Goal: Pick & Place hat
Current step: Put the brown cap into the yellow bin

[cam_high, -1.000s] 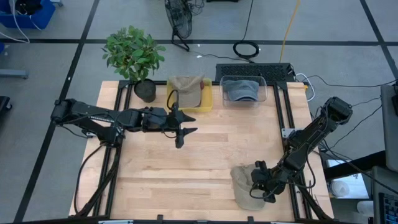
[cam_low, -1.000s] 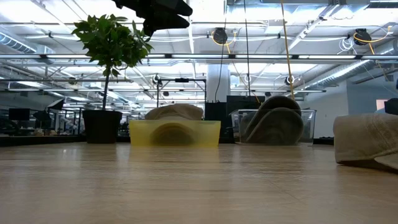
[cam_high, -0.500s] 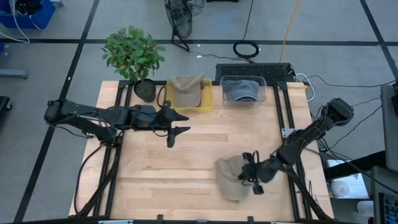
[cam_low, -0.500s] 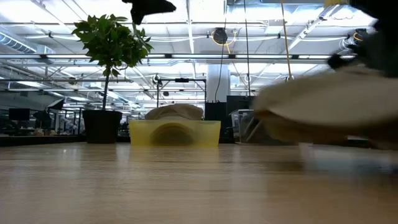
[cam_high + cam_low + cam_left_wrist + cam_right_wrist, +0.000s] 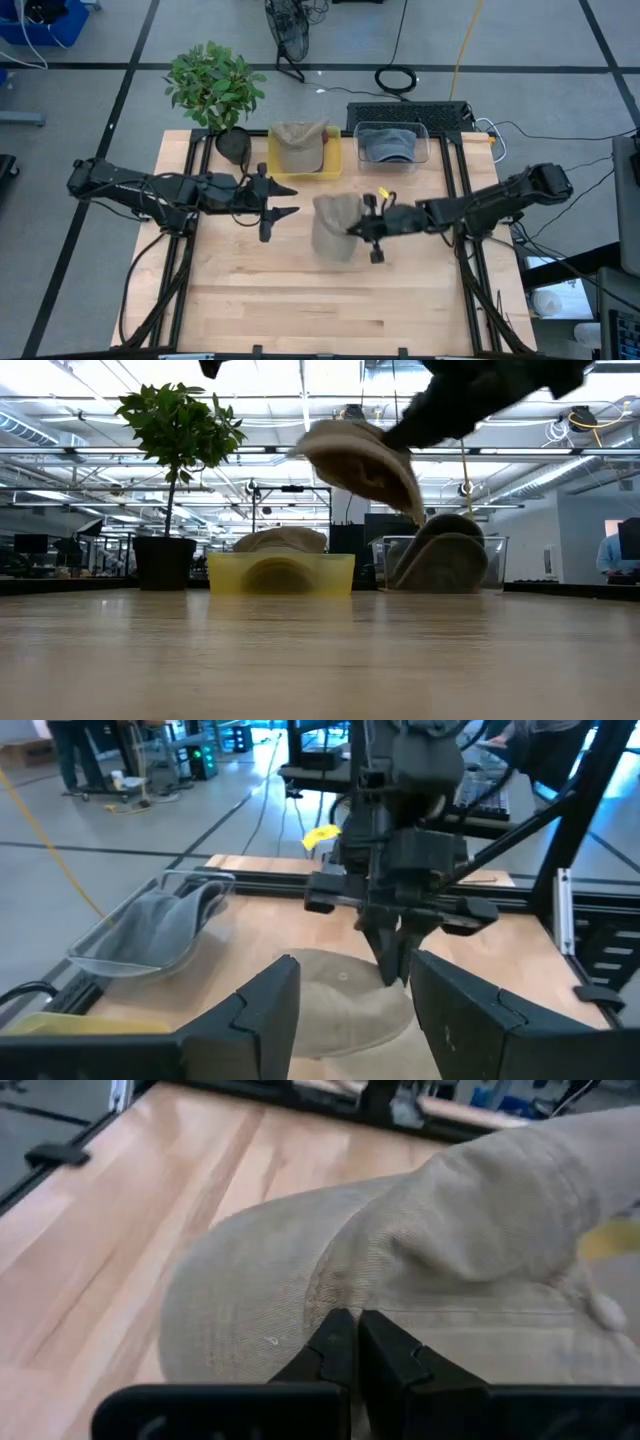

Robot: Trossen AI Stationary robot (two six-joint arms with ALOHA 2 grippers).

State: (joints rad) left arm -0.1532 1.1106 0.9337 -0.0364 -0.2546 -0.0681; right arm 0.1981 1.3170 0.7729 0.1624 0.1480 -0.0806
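A tan hat [image 5: 333,230] hangs above the middle of the table with my right gripper [image 5: 357,228] shut on it. The low view shows the hat [image 5: 360,460] tilted and well above the wood. My left gripper [image 5: 272,210] stands open to the hat's left, pointing toward it, apart from it and with nothing between its fingers [image 5: 265,1015]. At the far edge a second tan hat [image 5: 298,146] sits in a yellow bin [image 5: 330,172]. A grey hat [image 5: 388,147] rests in a clear bin [image 5: 425,135] beside it. My right gripper pinches the hat's cloth [image 5: 345,1295] between its two shut fingers [image 5: 335,1342], at the hat's right-hand side. The fingers come nearly level from the table's right. The hat is lifted clear of the table and tilted, spreading out to the left of the fingers.
A potted plant [image 5: 215,90] stands at the far left corner, next to the yellow bin. Bare wood [image 5: 300,300] spreads across the near half of the table. In the low view a person [image 5: 620,550] shows far off in the room.
My right gripper has swung from the near right corner toward the table's middle and up, rolling its wrist. It has carried the tan hat off the wood, and the hat now hangs clear. My left gripper has drawn back toward the left edge and risen a little.
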